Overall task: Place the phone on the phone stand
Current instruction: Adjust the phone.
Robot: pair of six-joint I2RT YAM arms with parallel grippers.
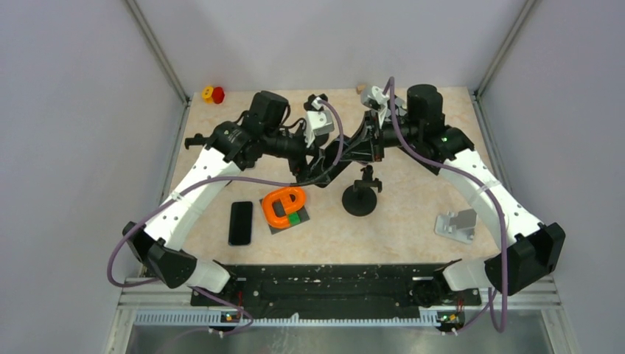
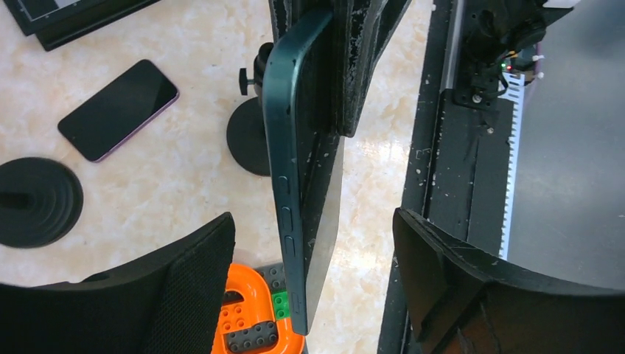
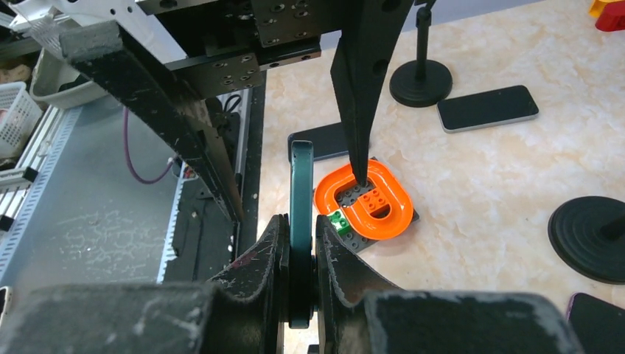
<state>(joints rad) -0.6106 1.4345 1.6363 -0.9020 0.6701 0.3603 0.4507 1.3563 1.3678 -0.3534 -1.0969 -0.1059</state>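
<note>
A teal phone (image 3: 301, 177) hangs edge-on in the air, my right gripper (image 3: 301, 221) shut on its lower part. In the left wrist view the same phone (image 2: 291, 169) runs upright between my left gripper's (image 2: 313, 221) fingers, which stand open with a gap on each side. Both grippers meet above the table's middle, left gripper (image 1: 313, 166) and right gripper (image 1: 346, 151). A black stand (image 1: 360, 198) with a round base and a post stands just in front of them. A grey metal folding stand (image 1: 457, 223) sits at the right. I cannot tell which one is the phone stand.
A dark phone (image 1: 240, 221) lies flat at the front left. Beside it sits an orange ring of bricks on a grey plate (image 1: 284, 209). Red and yellow pieces (image 1: 214, 94) lie at the back left corner. Walls close in the table's sides.
</note>
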